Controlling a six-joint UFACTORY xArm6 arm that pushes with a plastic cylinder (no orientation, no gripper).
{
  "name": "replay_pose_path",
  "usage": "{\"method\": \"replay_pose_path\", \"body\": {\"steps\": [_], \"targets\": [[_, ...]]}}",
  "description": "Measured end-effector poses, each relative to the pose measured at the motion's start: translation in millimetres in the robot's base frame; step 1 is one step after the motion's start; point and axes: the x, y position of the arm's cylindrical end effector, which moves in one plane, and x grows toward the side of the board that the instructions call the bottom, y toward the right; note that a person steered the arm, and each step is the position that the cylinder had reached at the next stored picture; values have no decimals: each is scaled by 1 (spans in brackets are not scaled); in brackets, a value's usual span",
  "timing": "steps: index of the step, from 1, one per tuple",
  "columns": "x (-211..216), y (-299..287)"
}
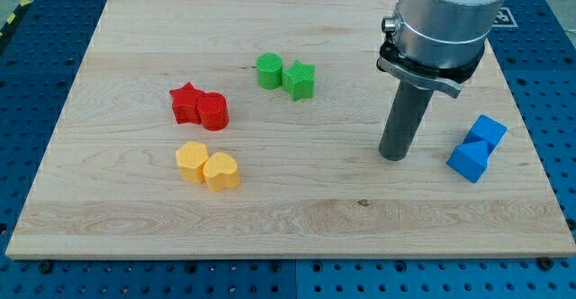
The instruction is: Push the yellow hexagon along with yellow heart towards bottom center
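Note:
The yellow hexagon (191,161) and the yellow heart (221,170) lie touching each other at the board's lower left of centre, the hexagon on the view's left. My tip (393,156) rests on the board at the right, far to the right of both yellow blocks and level with them. It touches no block. The arm's grey body rises above it to the view's top right.
A red star (185,103) touches a red cylinder (213,112) above the yellow pair. A green cylinder (269,70) touches a green star (300,80) at top centre. Two blue blocks (477,149) lie right of my tip, near the wooden board's right edge (531,137).

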Motion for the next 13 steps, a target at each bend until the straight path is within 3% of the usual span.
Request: {"method": "replay_pose_path", "body": {"steps": [3, 4, 6, 13], "targets": [[-7, -187], [-30, -232], [-25, -266], [37, -240]]}}
